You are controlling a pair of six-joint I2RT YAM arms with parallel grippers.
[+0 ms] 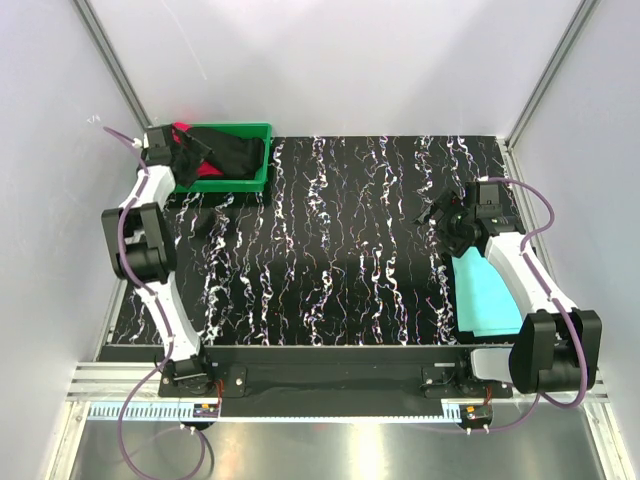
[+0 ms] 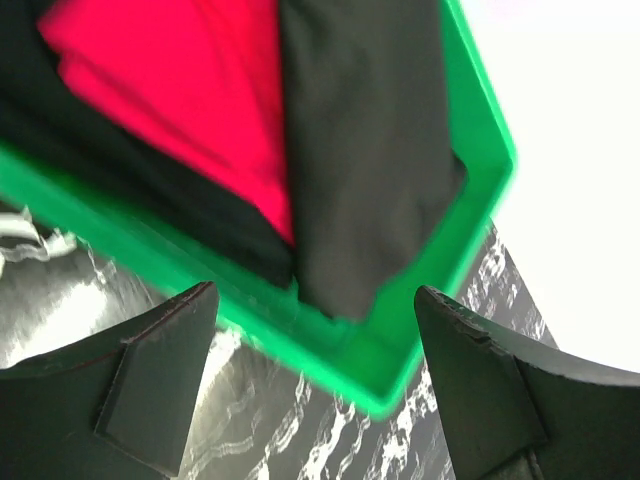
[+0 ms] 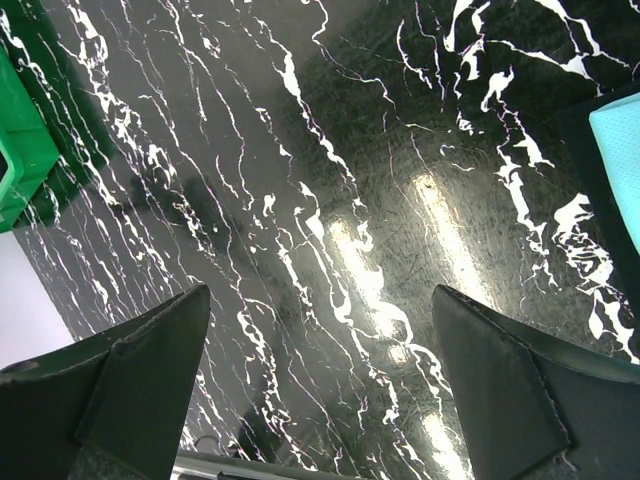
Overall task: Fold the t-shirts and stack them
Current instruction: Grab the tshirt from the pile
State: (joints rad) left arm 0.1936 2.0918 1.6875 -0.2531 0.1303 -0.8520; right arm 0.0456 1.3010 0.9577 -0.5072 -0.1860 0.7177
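The black, white-veined table top (image 1: 330, 250) carries a folded turquoise cloth t-shirt (image 1: 485, 295) at its near right, partly under the right arm. The green plastic tray (image 1: 240, 127) at far left holds a black cloth t-shirt (image 2: 360, 150) and a bright red cloth t-shirt (image 2: 170, 70). The left gripper (image 2: 315, 300) hangs spread wide over the tray, grasping nothing. The right gripper (image 3: 320, 295) gapes empty above bare table.

Overhead view spans table (image 1: 330, 250); both downward wrist views share green tray (image 2: 385, 368) (image 3: 20, 170).

Top view: left arm (image 1: 150, 200) hides most of red shirt (image 1: 181, 128) and left end of tray (image 1: 235, 186). Right arm (image 1: 520, 265) covers right side of turquoise shirt (image 1: 480, 295). Wrist views crop both shirts.
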